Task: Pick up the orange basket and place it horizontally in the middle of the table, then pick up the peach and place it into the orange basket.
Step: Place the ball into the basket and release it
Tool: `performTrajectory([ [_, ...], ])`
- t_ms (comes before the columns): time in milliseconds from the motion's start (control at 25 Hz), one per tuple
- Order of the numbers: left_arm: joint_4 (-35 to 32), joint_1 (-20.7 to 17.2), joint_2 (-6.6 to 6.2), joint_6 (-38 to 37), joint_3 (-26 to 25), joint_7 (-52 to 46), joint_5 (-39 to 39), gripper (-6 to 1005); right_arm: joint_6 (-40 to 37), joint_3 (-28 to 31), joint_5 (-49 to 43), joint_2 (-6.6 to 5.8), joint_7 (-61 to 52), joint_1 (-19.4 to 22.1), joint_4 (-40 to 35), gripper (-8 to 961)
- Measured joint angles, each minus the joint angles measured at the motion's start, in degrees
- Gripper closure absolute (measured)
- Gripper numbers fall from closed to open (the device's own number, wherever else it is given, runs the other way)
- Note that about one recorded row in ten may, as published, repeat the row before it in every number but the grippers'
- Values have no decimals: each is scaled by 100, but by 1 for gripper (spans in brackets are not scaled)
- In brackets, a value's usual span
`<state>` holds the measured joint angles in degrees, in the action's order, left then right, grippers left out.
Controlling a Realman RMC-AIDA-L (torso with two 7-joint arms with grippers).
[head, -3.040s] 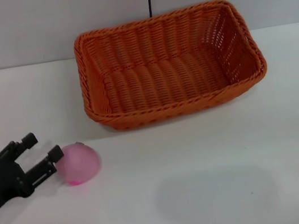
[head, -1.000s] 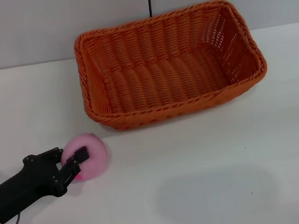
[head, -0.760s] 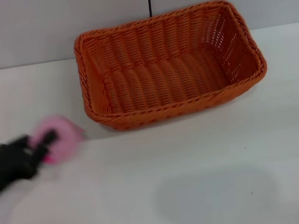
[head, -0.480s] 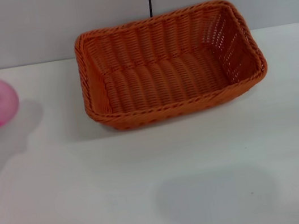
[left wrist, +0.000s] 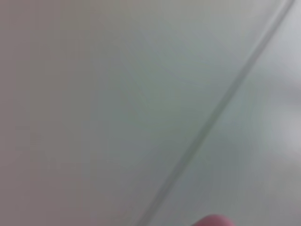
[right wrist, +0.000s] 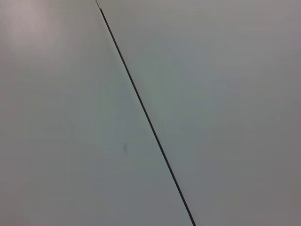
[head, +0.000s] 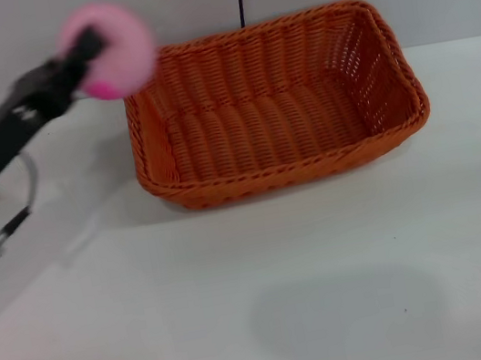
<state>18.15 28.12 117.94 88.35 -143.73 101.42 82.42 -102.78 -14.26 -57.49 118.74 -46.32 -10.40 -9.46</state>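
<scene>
Above the bench, beside the left rim of the orange basket: left claw, pinching the peach aloft. Basket lies lengthwise, mid-bench, empty. Step in hand: carrying the fruit across. Next move, likely: travel rightward over the basket's interior, lower, release. Right claw: not seen.

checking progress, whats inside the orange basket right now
Nothing: the orange basket shows only its bare woven floor. The peach is in the left gripper, raised by the basket's left rim, not inside.
</scene>
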Motion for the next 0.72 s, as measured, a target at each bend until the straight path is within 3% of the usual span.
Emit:
performTrajectory([
  [280,414,400,4,-295,1329,-842,11,948,13,-28,-11,0,-4,-44,-1,345],
  [640,386,313,14,-681,1337,-913,-33,928,22,-51,-38,0,-6,-87,22,345],
  [720,380,293,14,-681,1326,-913,-43,849,27,-55,-39,0,-7,-94,40,345],
])
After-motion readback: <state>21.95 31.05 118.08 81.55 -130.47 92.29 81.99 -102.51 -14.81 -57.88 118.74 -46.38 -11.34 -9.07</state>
